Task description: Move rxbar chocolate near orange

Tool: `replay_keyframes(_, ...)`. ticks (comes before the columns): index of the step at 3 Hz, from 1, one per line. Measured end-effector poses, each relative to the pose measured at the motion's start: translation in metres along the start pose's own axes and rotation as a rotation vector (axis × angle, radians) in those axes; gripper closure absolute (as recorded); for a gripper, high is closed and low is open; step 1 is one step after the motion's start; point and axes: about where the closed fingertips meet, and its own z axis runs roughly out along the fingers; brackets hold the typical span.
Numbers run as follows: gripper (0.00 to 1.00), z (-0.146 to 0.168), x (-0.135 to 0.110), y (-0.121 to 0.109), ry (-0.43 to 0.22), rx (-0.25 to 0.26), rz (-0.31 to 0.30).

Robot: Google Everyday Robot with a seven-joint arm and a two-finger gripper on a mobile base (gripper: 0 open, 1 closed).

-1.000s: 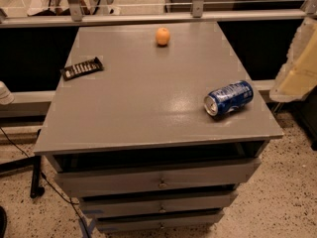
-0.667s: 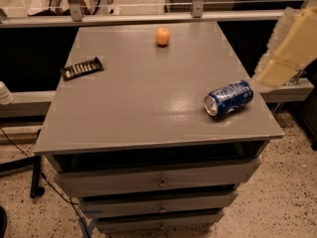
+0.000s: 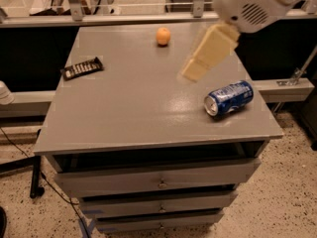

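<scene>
White arm (image 3: 250,4) at 1 o'clock, angled down; gripper (image 3: 194,69) airborne right of centre, pointing toward 7 o'clock.

Showing the rxbar chocolate (image 3: 82,68) lying flat on the table (image 3: 133,113), near the left edge and toward the back: thin, black, rectangular, bearing a row of whitish lettering, turned slightly askew to the table's edge. Showing the orange (image 3: 163,35) sitting near the back edge, about mid-width: small, round, smooth, well apart from the rxbar chocolate. Showing the gripper (image 3: 193,71) hanging over the table's right half, apart from both.
</scene>
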Motion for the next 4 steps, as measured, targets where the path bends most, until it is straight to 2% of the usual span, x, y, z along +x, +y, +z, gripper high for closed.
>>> replay_keyframes(2,0.0,0.098,-0.014,-0.016,-0.179,-0.061,0.144)
replay_keyframes(3,0.0,0.136,-0.037,-0.02,-0.274,-0.081,0.221)
replay_keyframes(4,0.0,0.16,-0.059,-0.013,-0.322,-0.109,0.268)
